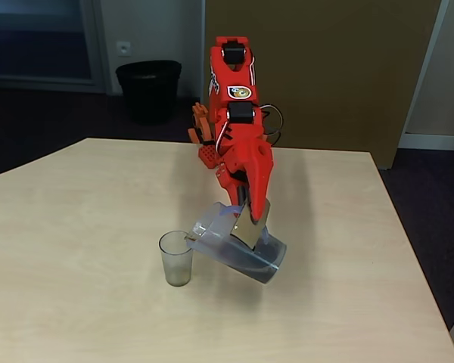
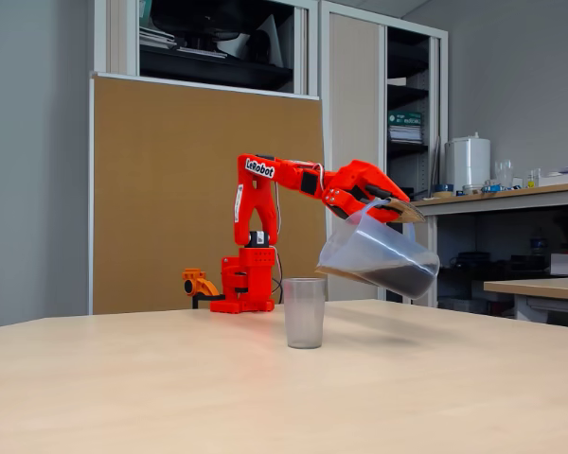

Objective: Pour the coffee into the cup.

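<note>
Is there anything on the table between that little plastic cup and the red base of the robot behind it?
No. In both fixed views the stretch of table between the cup and the arm's base is bare wood; the tilted jug hangs to the cup's right.

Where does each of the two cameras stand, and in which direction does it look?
One fixed view: high, in front of the table, looking down at the red arm head-on; its jaws hold the tilted jug by the handle.
The other fixed view: low, near table height, seeing the arm from the side.
Both share the jug, its spout over the cup, with the coffee inside.
</note>
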Robot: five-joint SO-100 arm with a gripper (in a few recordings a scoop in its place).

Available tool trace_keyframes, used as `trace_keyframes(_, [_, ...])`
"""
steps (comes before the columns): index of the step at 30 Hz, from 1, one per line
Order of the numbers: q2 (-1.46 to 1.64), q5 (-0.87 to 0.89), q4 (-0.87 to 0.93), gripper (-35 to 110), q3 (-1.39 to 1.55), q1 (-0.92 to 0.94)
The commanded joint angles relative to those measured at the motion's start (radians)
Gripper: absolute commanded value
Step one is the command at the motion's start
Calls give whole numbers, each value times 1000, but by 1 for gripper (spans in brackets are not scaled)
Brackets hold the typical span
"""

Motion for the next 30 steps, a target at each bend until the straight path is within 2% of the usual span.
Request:
trace_keyframes(1, [64, 29, -26, 0, -34, -3])
trace_keyframes(18, [106, 164, -91, 0, 25, -3])
trace_keyframes(30, [138, 181, -127, 0, 78, 2])
